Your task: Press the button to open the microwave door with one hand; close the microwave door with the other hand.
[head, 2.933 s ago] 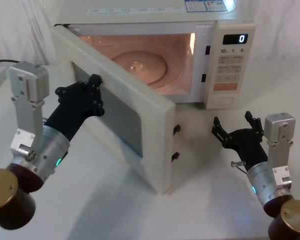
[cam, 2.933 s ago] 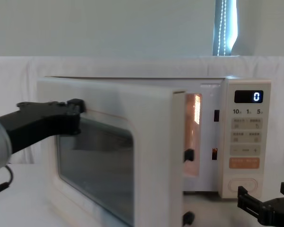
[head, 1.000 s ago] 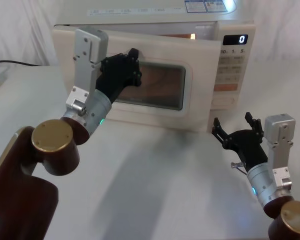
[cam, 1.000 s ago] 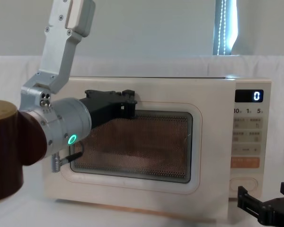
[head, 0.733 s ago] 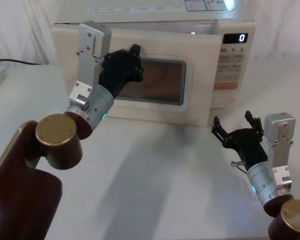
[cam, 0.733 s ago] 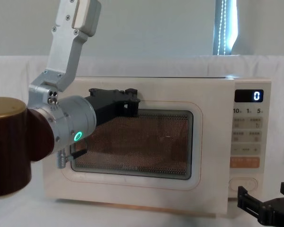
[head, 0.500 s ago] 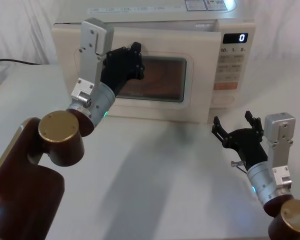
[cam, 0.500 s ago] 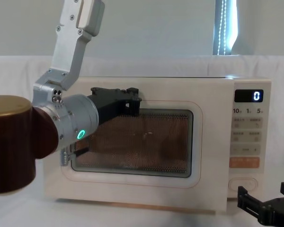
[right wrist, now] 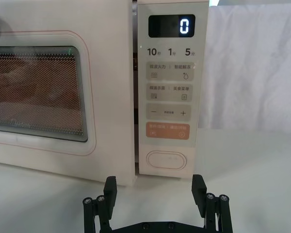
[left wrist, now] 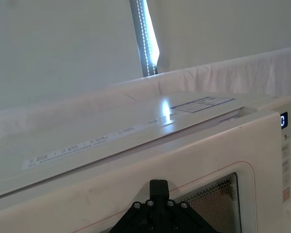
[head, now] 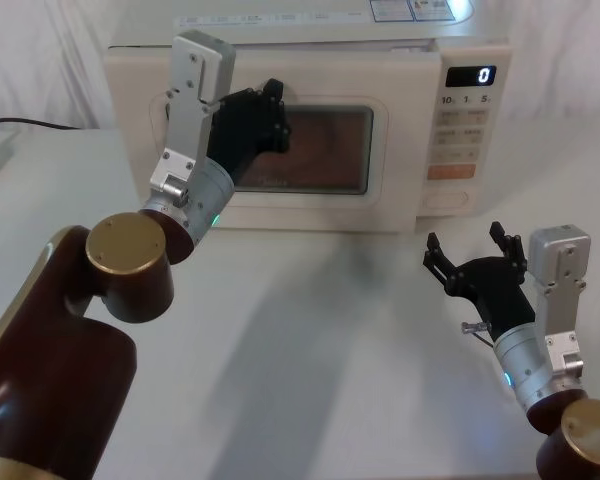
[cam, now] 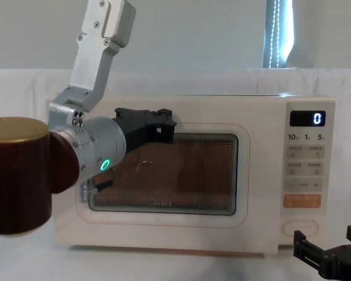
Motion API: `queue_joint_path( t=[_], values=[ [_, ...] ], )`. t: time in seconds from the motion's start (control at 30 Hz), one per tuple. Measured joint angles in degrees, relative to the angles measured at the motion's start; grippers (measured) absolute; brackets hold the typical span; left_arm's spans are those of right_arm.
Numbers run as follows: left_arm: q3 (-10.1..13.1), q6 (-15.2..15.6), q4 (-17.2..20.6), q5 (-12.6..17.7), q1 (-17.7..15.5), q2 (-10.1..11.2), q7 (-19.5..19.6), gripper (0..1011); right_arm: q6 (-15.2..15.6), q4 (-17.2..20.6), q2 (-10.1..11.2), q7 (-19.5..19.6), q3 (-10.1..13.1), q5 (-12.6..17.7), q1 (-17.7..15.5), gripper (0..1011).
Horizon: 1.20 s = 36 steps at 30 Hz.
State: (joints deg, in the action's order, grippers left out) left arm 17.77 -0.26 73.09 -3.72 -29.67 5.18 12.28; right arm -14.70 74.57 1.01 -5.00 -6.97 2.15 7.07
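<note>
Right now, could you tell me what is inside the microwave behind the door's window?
The microwave door is still slightly ajar, with the left end effector at its upper edge. Through the window's mesh, only a dim brownish cavity shows; whether anything sits inside cannot be made out.

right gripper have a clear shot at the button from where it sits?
Probably yes. The right gripper is open, low on the table just before the button, with bare table between. The left gripper is over on the door.

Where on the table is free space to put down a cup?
The table is bare in front of the microwave door, between the arms. Another bare strip lies right of the microwave. It is crowded at the door, where the left pincer presses, and around the open right pincer.
</note>
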Motion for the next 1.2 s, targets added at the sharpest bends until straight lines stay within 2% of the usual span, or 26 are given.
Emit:
queue_joint_path(
  t=[1.2],
  values=[
    [0.13,-1.60,-5.25,0.25,-2.73,-2.91,-0.23,0,0.00,0.00,0.00,0.00,0.00,0.00,0.00,1002]
  ],
)
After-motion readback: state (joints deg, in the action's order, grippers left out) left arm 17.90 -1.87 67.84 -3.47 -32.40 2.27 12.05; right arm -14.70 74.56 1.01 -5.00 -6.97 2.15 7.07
